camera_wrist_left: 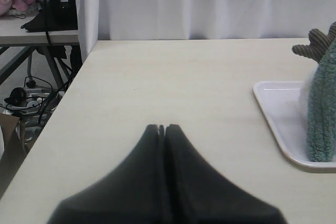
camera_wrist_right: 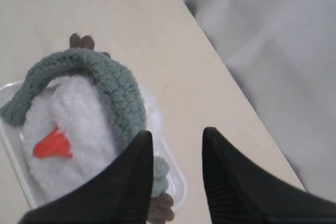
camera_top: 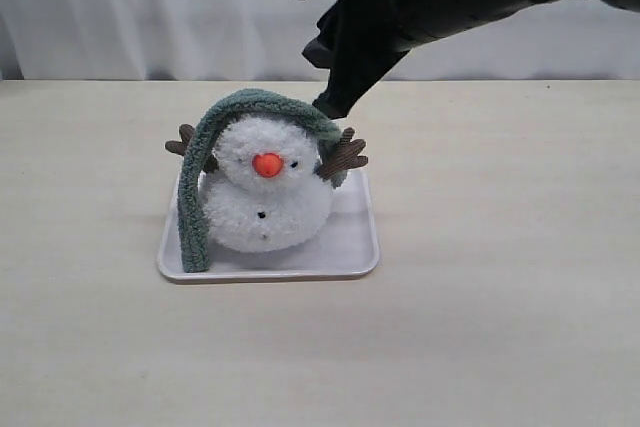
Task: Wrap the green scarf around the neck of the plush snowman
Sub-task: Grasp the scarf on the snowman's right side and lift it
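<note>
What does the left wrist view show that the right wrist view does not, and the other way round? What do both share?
Only the left wrist view: the left tool, shut, and a side desk with cables past the table's edge. Only the right wrist view: the right tool, open, and the snowman's orange nose. Both: the scarf, the tray, a twig arm and the table.

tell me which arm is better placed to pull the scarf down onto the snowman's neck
Right. The right tool is open and hangs beside the green scarf, which lies over the head of the plush snowman. The left tool is shut, well above the table, away from the tray.
</note>
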